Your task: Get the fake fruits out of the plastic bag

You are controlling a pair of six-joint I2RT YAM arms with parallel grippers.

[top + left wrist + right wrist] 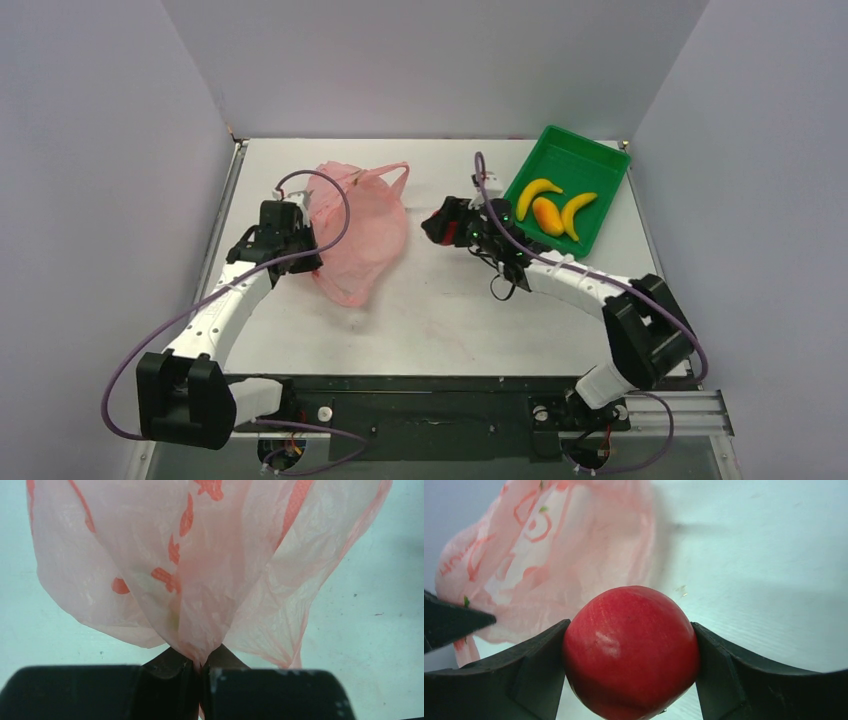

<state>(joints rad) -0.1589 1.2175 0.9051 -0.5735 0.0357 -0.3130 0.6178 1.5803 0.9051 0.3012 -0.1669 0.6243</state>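
The pink plastic bag (362, 228) lies crumpled on the left half of the table. My left gripper (312, 250) is at its left edge, shut on a gathered fold of the bag (200, 555), with the jaws (201, 662) pinched tight on the film. My right gripper (438, 226) is just right of the bag, shut on a glossy red round fruit (631, 650) and holding it off the table. The bag (549, 555) shows behind that fruit. Two yellow bananas (537, 194) (579, 213) and an orange-yellow mango (547, 216) lie in the green tray (572, 160).
The green tray stands at the back right, close to the right wall. Grey walls enclose the table on the left, back and right. A purple cable loops over each arm.
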